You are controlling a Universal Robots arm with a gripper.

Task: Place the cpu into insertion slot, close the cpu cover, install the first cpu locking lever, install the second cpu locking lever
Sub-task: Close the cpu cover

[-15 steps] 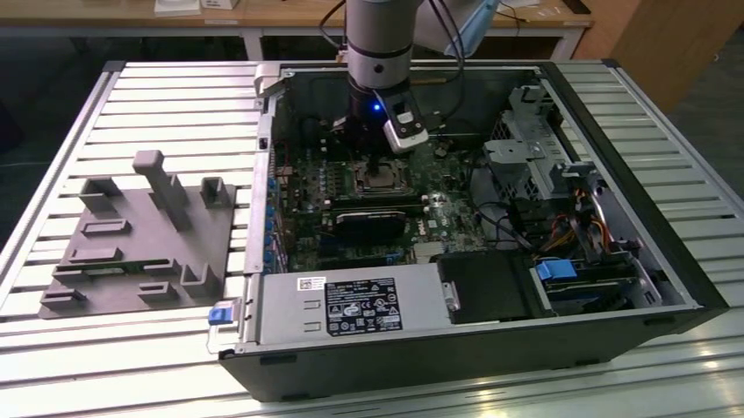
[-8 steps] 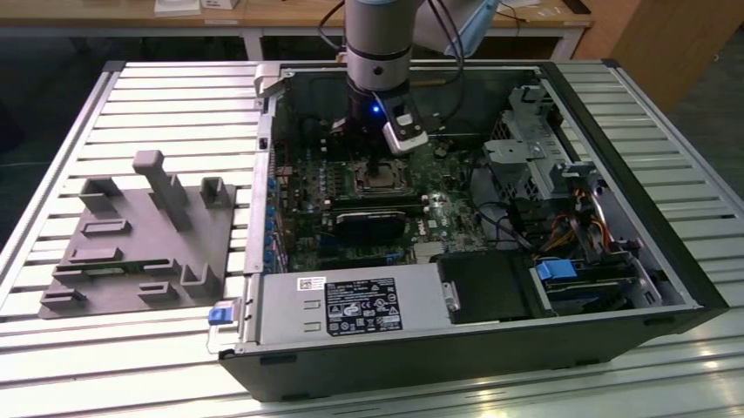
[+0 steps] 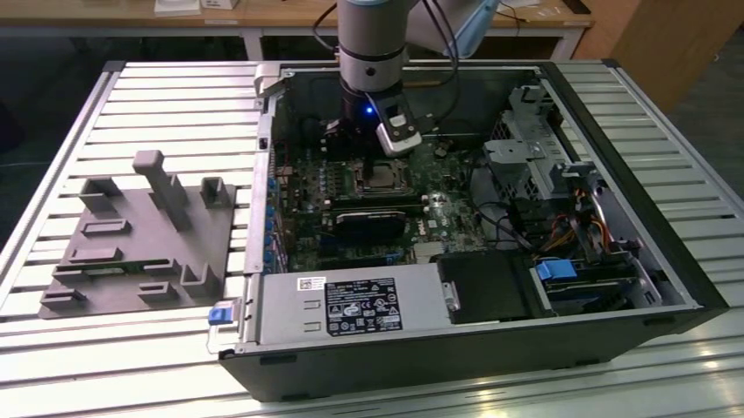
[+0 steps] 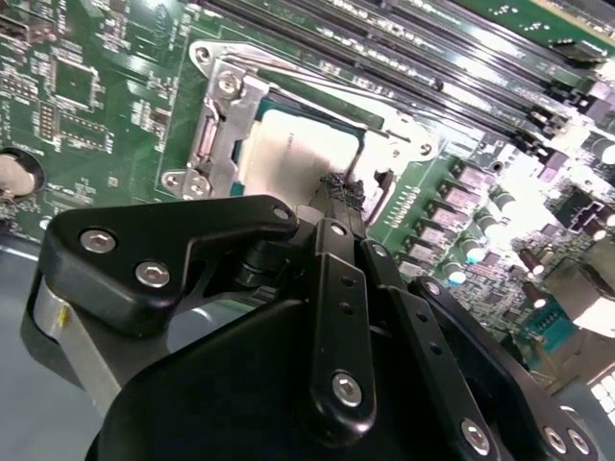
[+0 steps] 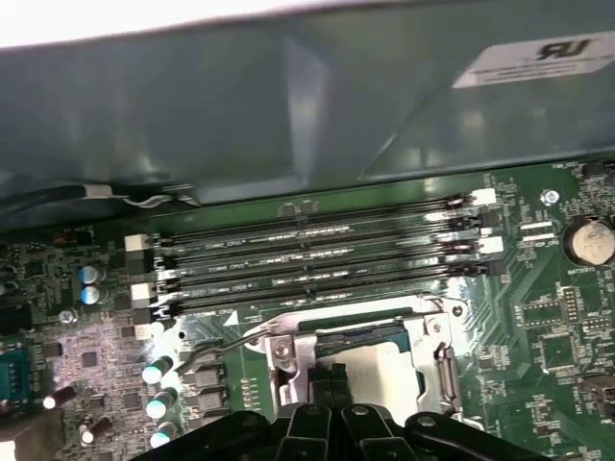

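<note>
Down inside the open computer case [image 3: 680,261], on the slatted desk [image 3: 152,96], your gripper [image 4: 336,184] hangs right over the insertion slot [image 3: 378,178]. The arm comes straight down from above in the exterior view.

Look at the second wrist view. The two fingers [image 4: 344,206] are pressed together, with nothing between them. Their tips sit over one edge of the cpu [image 4: 293,149]. You cannot tell if they touch it.

The cpu is in the slot. It lies flat, with its dull silver top facing up at the camera. It is square, so it has no long side. Its edges run the same way as the long black memory slots [image 5: 317,259] (those sit just beside the slot, all in a row).

The cpu cover [image 4: 207,134] goes all around the chip like a shiny picture frame. It looks to be lying down flat over it, and the chip shows through the window.

In the first wrist view, a thin metal lever [image 5: 216,349] sticks out on a slant from one corner of the slot, above the green board.

Off to the exterior view's left, a grey holder block [image 3: 139,235] sits on the desk, well apart from the case.
</note>
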